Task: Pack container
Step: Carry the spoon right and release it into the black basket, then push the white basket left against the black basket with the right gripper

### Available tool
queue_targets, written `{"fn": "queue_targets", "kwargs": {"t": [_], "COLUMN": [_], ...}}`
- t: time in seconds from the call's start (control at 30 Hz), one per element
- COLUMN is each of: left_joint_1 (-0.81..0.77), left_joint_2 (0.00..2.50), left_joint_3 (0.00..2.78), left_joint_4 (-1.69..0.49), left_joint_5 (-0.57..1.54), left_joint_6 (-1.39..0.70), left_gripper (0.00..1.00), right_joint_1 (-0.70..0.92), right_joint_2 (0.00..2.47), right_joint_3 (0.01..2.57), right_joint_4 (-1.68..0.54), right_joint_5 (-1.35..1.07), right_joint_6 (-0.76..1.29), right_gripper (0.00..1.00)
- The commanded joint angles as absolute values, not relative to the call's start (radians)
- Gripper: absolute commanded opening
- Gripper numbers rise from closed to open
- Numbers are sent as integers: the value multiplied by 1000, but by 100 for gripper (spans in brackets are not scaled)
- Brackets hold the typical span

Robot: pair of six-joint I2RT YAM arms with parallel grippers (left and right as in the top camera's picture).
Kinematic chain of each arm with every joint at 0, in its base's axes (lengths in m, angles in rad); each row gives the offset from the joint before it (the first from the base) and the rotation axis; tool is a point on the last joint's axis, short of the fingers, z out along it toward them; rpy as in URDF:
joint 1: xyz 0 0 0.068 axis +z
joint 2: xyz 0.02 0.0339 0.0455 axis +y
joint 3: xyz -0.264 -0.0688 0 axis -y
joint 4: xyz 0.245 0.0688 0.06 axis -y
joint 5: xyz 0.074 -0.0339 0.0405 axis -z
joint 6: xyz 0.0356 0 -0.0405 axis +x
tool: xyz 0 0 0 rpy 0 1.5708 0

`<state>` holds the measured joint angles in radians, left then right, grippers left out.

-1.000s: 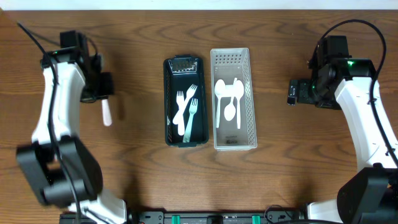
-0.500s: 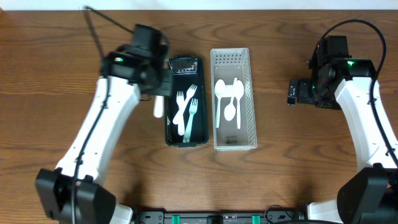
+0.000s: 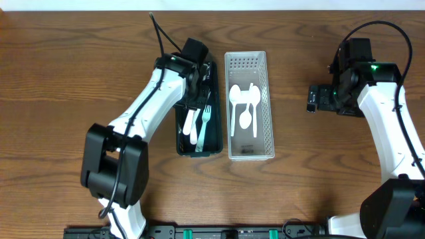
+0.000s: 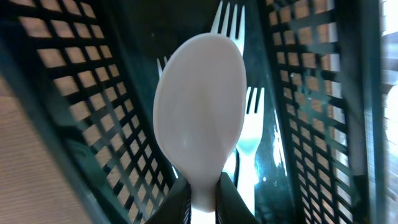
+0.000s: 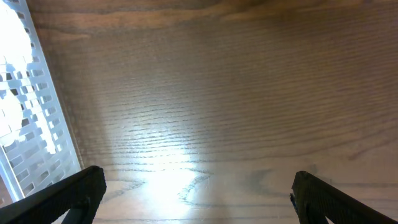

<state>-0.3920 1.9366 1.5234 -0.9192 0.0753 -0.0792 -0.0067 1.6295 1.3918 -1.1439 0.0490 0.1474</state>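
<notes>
Spoon, white plastic: the left hand is pinching its handle, bowl jutting ahead of the hand over forks inside the dark basket. Probably light, stiff and slick, so a handle grip is suiting it. The right hand is gaping wide and empty.

Overhead is bright and even, pretty sharp, only faint soft shadows. Left wrist view is dimmer: the spoon fills the frame and looks a bit soft, the forks behind it are blurry, and the right edge is washed out. Right wrist view has a glare patch on the surface, and the white basket is blown out.
</notes>
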Motion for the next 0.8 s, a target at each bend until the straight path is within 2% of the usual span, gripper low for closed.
{"fn": "queue_targets", "kwargs": {"t": [0.0,0.07,0.17,0.33,0.4,0.43,0.47,0.57,0.63,0.7,0.77], "left_joint_1": [-392,-391,-391,-387,-382,-377,-369,-328,-279,-226,-170], "left_joint_2": [1934,1927,1909,1844,1791,1766,1736,1656,1612,1584,1569], "left_joint_3": [1526,1529,1536,1559,1559,1559,1559,1559,1559,1559,1559], "left_joint_4": [-917,-912,-906,-908,-913,-921,-933,-973,-995,-1011,-1018], "left_joint_5": [72,72,71,60,21,-4,-42,-127,-133,-133,-133], "left_joint_6": [-91,-91,-90,-82,-75,-72,-72,-72,-72,-72,-73], "left_gripper": [14,34,53,56,57,58,58,60,61,62,65], "right_joint_1": [3,3,3,3,3,3,4,14,29,49,69], "right_joint_2": [1634,1634,1634,1634,1634,1634,1634,1634,1634,1635,1639], "right_joint_3": [1390,1390,1390,1390,1390,1390,1390,1390,1390,1390,1390], "right_joint_4": [-1146,-1145,-1145,-1140,-1137,-1136,-1133,-1110,-1093,-1080,-1065], "right_joint_5": [56,56,56,55,51,44,38,17,18,18,18], "right_joint_6": [133,133,133,133,133,133,133,133,133,133,133], "right_gripper": [99,99,99,99,94,89,79,43,24,13,10]}}
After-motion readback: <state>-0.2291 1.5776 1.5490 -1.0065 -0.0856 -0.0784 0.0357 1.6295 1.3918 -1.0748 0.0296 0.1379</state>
